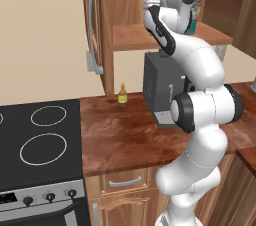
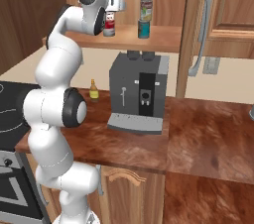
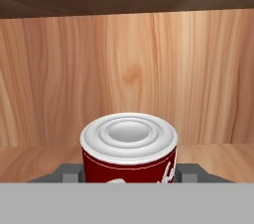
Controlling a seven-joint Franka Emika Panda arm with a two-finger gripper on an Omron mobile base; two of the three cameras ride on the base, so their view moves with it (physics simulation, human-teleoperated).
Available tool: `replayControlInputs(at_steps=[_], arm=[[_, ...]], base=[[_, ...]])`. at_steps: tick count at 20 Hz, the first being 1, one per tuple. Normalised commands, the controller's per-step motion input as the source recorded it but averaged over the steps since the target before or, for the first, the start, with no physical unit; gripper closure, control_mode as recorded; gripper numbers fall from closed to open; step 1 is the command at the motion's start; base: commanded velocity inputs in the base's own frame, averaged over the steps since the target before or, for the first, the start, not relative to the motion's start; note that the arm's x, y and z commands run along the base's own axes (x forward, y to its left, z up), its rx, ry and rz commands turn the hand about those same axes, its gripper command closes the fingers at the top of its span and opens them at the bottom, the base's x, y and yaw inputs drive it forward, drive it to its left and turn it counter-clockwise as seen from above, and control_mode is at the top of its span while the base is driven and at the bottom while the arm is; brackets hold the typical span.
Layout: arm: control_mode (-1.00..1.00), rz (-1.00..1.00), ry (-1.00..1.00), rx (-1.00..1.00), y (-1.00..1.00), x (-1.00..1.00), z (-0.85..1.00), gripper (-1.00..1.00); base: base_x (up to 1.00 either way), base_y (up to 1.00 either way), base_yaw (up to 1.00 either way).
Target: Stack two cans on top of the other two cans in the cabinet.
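Dark red cylindrical can with white lettering (image 3: 129, 156) sits between the two finger tips of the end effector (image 3: 129, 178), whose jaws flank its sides and appear clamped on it. In the right base view this can (image 2: 109, 25) is at the left part of the flat wooden shelf (image 2: 163, 37) of the brown wooden wall cabinet (image 2: 173, 0), level with the white hand. Further right on the shelf, the pale silver can with a green-and-white label (image 2: 146, 9) already stands on the plain teal can (image 2: 144, 29). The red-over-grey base can cannot be made out.

Handling judgement: the can is rigid, light and smooth-walled, so it may slip or twist. Grip it across the side wall at mid height and keep it upright, leaving the ribbed lid free
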Motion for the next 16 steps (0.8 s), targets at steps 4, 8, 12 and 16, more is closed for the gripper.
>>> replayControlInputs(at_steps=[4, 8, 12, 16], arm=[[-1.0, 0.0, 0.0, 0.0, 0.0, 0.0, 0.0, 1.0], [-1.0, 0.0, 0.0, 0.0, 0.0, 0.0, 0.0, 1.0], [-1.0, 0.0, 0.0, 0.0, 0.0, 0.0, 0.0, 1.0], [-1.0, 0.0, -0.01, 0.0, 0.0, 0.0, 0.0, 1.0]], base=[[0.0, 0.0, 0.0], [0.0, 0.0, 0.0], [0.0, 0.0, 0.0], [0.0, 0.0, 0.0]])
